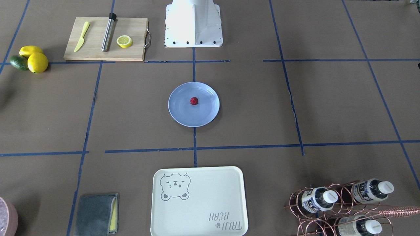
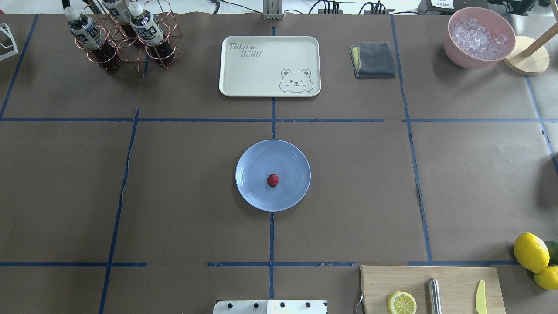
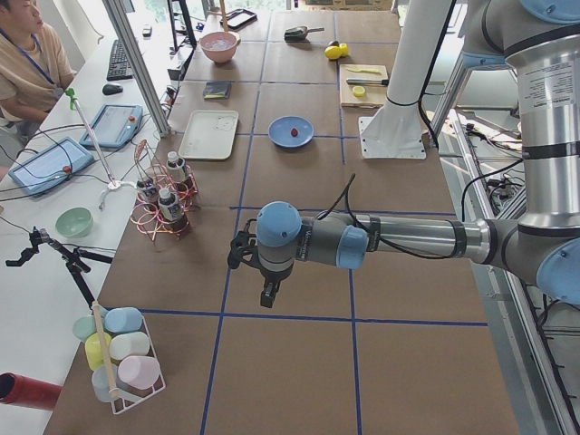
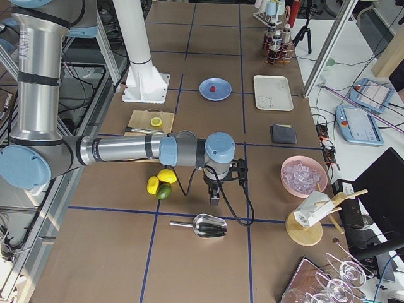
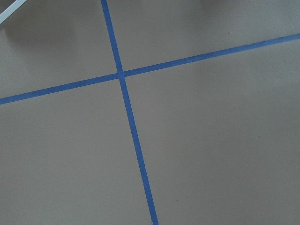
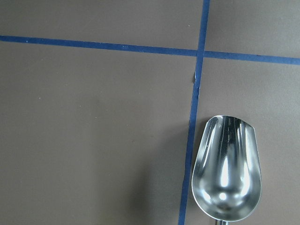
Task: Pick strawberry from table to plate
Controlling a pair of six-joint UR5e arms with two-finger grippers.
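The small dark-red strawberry [image 1: 194, 101] [image 2: 273, 180] lies near the middle of the light-blue plate [image 1: 178, 113] [image 2: 255, 194], which sits at the centre of the brown-paper table [image 1: 295, 108]. Neither arm reaches into the overhead or front-facing views. In the exterior left view my left gripper [image 3: 269, 297] hangs over bare table far from the plate [image 3: 281, 138]. In the exterior right view my right gripper [image 4: 214, 198] hangs near a steel scoop [image 4: 208, 225], far from the plate [image 4: 207, 93]. No fingers show in either wrist view, so I cannot tell whether either gripper is open or shut.
A cutting board [image 2: 453, 279] carries a lemon half [image 2: 401, 302], a steel rod and a yellow knife. Lemons [image 2: 531, 252] lie beside it. A bear-print tray [image 2: 261, 69], grey cloth [image 2: 375, 59], bottle rack [image 2: 126, 39] and pink ice bowl [image 2: 479, 37] line the far edge. A person [image 3: 27, 63] sits nearby.
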